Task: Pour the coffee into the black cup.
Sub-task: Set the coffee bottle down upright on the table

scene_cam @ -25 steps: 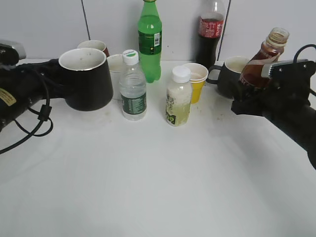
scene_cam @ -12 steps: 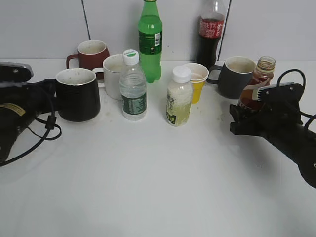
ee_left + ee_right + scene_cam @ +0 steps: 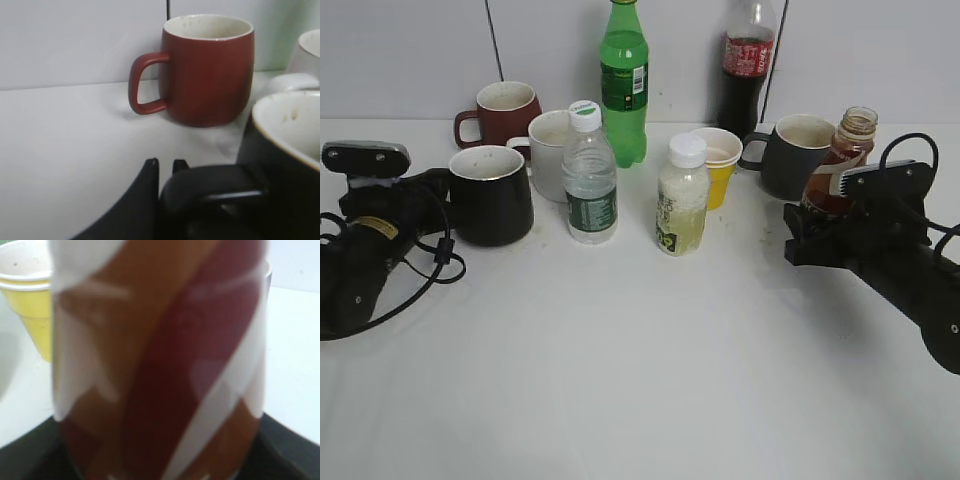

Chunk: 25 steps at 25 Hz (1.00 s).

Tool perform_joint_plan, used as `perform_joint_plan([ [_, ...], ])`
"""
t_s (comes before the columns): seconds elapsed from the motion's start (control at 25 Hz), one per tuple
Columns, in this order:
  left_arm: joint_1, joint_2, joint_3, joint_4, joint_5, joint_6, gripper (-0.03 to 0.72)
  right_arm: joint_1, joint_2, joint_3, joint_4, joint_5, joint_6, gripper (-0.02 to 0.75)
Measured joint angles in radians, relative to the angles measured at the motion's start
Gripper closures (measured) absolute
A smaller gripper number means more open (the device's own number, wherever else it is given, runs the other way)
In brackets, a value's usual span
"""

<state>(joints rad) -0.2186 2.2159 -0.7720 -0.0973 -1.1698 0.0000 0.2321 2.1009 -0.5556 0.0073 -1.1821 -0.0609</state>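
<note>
Stood upright at far left: black cup [image 3: 492, 193], handle pinched in left gripper [image 3: 165, 172]. Crowded behind by dark-red mug [image 3: 504, 107] and white mug [image 3: 552, 152]; water bottle [image 3: 590, 173] just right. Gripped at right in right gripper [image 3: 817, 235]: coffee bottle [image 3: 842, 160], uncapped, beside grey mug [image 3: 794, 155].

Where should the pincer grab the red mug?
Probably by its loop handle. The red mug stands upright at the back, its handle sticking out to the left, toward open table. The white mug crowds its right side and the black cup stands in front, so coming from the left looks easiest.
</note>
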Motion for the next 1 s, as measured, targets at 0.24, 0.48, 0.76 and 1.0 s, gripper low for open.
perform_joint_plan([
  [0.24,-0.005,0.019,-0.006,-0.013,-0.026,-0.01,0.637,0.0,0.001,0.0,-0.007,0.0,0.0,0.233],
  [0.48,-0.032,0.019,0.026,-0.026,-0.025,-0.01,0.537,0.0,0.001,0.0,-0.007,0.0,-0.001,0.233],
  [0.76,-0.055,-0.035,0.091,-0.043,-0.019,-0.011,0.43,0.0,0.002,-0.005,-0.007,0.0,-0.001,0.233],
  [1.0,-0.063,-0.075,0.16,-0.06,-0.029,-0.011,0.426,0.0,0.05,-0.065,-0.007,-0.007,-0.001,0.233],
])
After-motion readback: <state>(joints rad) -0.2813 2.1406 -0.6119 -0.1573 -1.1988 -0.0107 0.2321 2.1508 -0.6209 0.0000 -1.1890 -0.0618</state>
